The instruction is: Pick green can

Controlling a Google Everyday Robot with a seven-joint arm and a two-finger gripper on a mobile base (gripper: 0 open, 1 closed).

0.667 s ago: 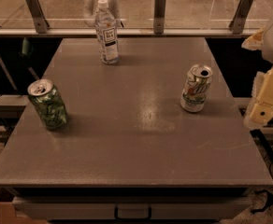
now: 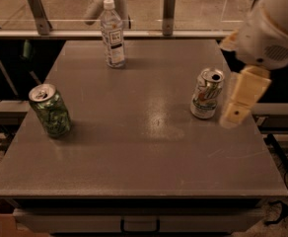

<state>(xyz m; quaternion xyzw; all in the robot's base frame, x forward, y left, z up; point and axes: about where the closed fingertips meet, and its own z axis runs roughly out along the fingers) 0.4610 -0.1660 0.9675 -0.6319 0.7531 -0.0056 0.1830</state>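
Claw (image 2: 235, 115) hung at the right side of the table (image 2: 149, 162), just beside the white can (image 2: 206, 94), on that can's right. Its fingers were apart. No can was in it.

Green can (image 2: 50, 110) stood upright on the table near the left edge, at about mid-depth, silver top up. It was well apart from the claw, with most of the table's width between them. Bottle (image 2: 113, 33) stood upright near the far edge, left of centre, well apart from both cans.

Judgement: the task was at its start. The step in hand was the reach across to the green can, and no grasp had been made.

Notes for doing the reach well:
- The claw sat next to the wrong can, but it was already higher than the white can. A sideways sweep at that height would likely pass over it.
- It should cross above can height; the bottle was far enough back to be no obstacle.
- The green can was close to the left edge, and a push from the right could slide it off. Better to come down over it than to shove in from the side.
- The claw should be spread wider than the can, centred on the body at mid-height, then closed.
- A drink can is thin-walled and light, so it needs a moderate squeeze and a straight lift.
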